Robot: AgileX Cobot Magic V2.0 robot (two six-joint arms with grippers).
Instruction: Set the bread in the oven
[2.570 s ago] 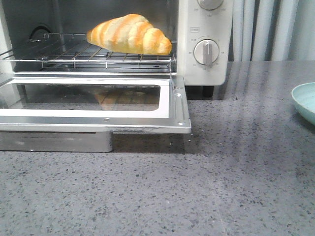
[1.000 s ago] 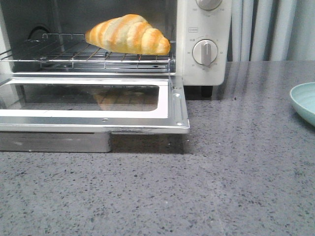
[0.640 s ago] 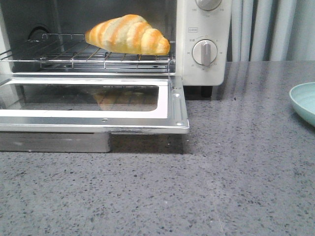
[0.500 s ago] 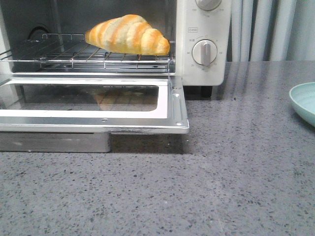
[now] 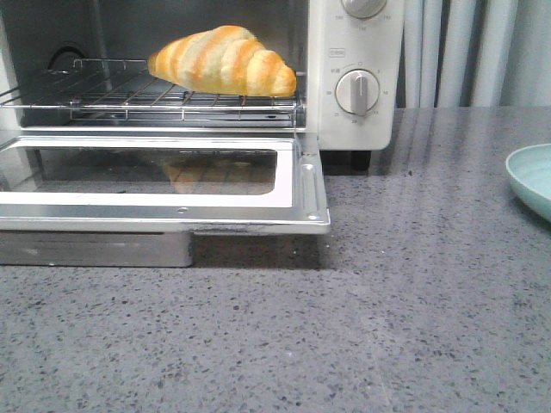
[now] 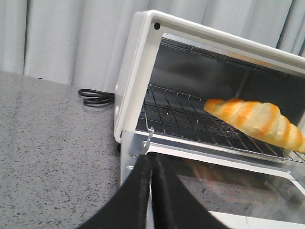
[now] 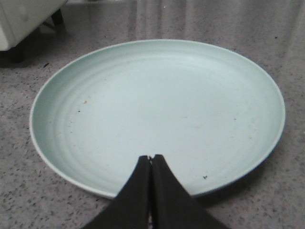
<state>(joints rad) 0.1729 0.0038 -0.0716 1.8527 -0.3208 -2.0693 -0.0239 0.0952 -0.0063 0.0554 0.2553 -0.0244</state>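
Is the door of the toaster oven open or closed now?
Open: the glass door lies folded down flat in front of the toaster oven, croissant on the rack.

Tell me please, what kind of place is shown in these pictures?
Probably a kitchen counter or a mock-up of one: a cream-white toaster oven with a golden striped croissant roll on its rack, a pale green plate, and a grey speckled stone countertop.

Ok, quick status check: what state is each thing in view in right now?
bread: lying on the wire rack inside the oven, not held.
oven: open, cavity exposed.
oven door: dropped down flat, not shut.
plate: empty, sitting on the counter to the oven's right.
left end effector: shut, holding nothing, in front of the oven door.
right end effector: shut, holding nothing, over the plate.
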